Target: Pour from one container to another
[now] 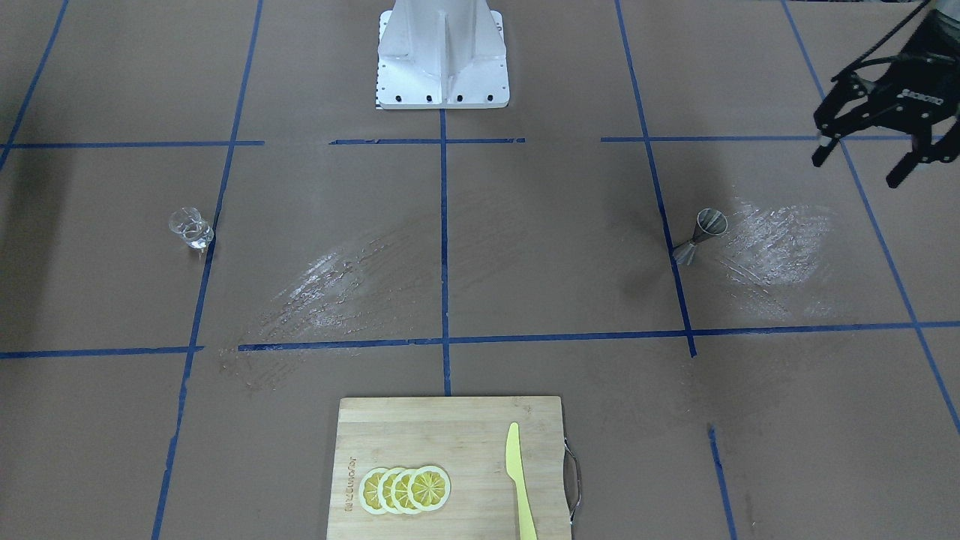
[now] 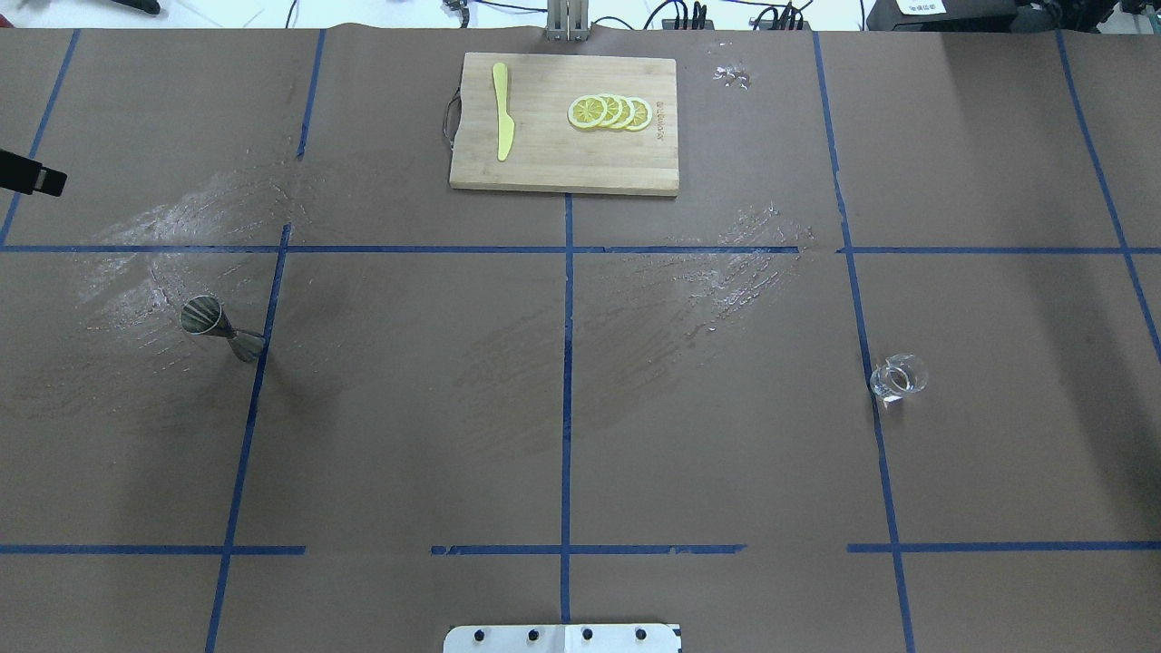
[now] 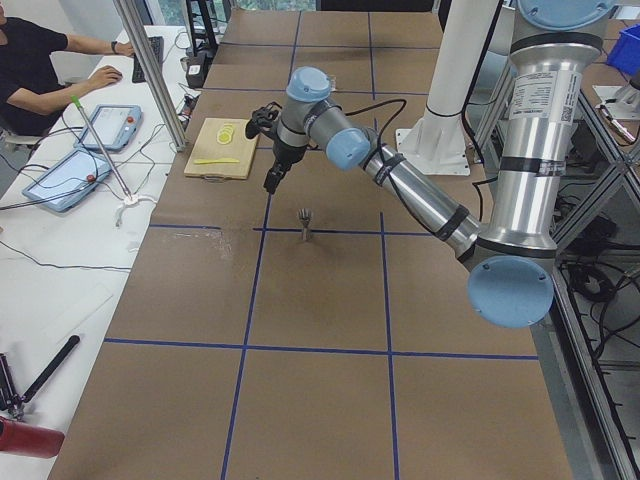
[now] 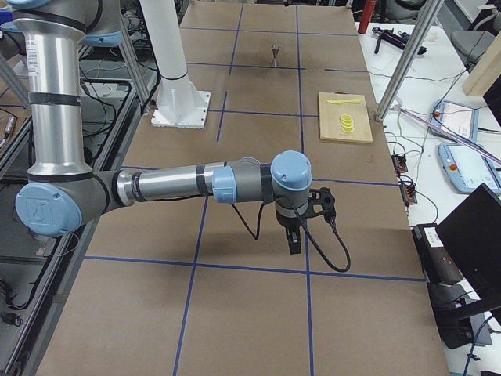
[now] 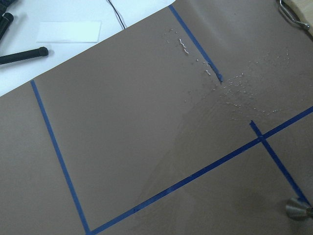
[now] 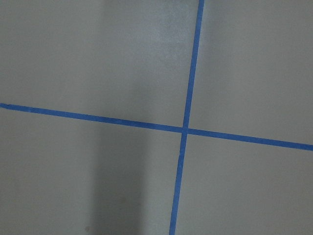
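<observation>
Left gripper (image 1: 859, 166) hangs in the air at the front camera's upper right, jaws spread wide and empty, well apart from the steel jigger (image 1: 700, 235) standing beside a blue tape line; the clear glass (image 1: 191, 229) sits far across. Overhead, the cutting board (image 2: 564, 163) carries lemon slices (image 2: 609, 112) and a yellow knife (image 2: 502, 122). From the right end, the right gripper (image 4: 295, 235) points down over brown paper; it is parted wide.

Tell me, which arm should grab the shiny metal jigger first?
Left. The left arm holds its jaws open near the jigger, on its own side of the table. The right arm is far away at the other end.
</observation>
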`<action>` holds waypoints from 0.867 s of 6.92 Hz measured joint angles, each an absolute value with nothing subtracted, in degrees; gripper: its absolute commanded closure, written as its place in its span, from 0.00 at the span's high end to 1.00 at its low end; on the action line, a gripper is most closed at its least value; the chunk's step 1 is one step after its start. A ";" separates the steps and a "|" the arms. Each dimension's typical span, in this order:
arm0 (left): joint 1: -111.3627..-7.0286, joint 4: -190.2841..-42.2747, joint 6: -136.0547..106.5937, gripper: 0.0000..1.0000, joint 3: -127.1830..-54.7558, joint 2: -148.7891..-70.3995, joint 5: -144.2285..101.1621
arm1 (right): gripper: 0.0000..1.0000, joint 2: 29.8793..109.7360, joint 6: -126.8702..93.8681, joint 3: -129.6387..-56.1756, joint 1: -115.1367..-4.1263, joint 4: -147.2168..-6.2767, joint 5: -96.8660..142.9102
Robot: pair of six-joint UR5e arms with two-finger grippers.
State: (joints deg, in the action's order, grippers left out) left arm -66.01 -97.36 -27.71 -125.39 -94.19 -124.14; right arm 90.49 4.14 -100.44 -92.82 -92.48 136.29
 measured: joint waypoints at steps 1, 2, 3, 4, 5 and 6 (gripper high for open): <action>-61.46 -100.59 -34.91 0.99 -128.28 -91.66 -119.92 | 1.00 90.39 4.13 -100.67 -92.81 -92.47 136.71; -57.05 -107.07 -43.13 0.99 -130.38 -87.01 -115.46 | 1.00 90.29 4.13 -101.31 -92.81 -92.46 136.92; -54.14 -113.89 -50.57 0.99 -131.14 -82.95 -113.40 | 1.00 90.25 4.11 -102.07 -92.81 -92.46 137.05; -51.17 -118.10 -55.73 0.99 -131.41 -80.63 -111.55 | 1.00 90.25 4.05 -102.60 -92.75 -92.46 137.18; -46.75 -119.83 -58.87 0.99 -131.59 -79.06 -106.91 | 1.00 90.25 3.97 -103.15 -92.67 -92.50 137.22; -40.60 -120.40 -62.31 0.99 -131.68 -77.40 -98.60 | 1.00 90.30 3.12 -104.14 -92.56 -92.61 137.22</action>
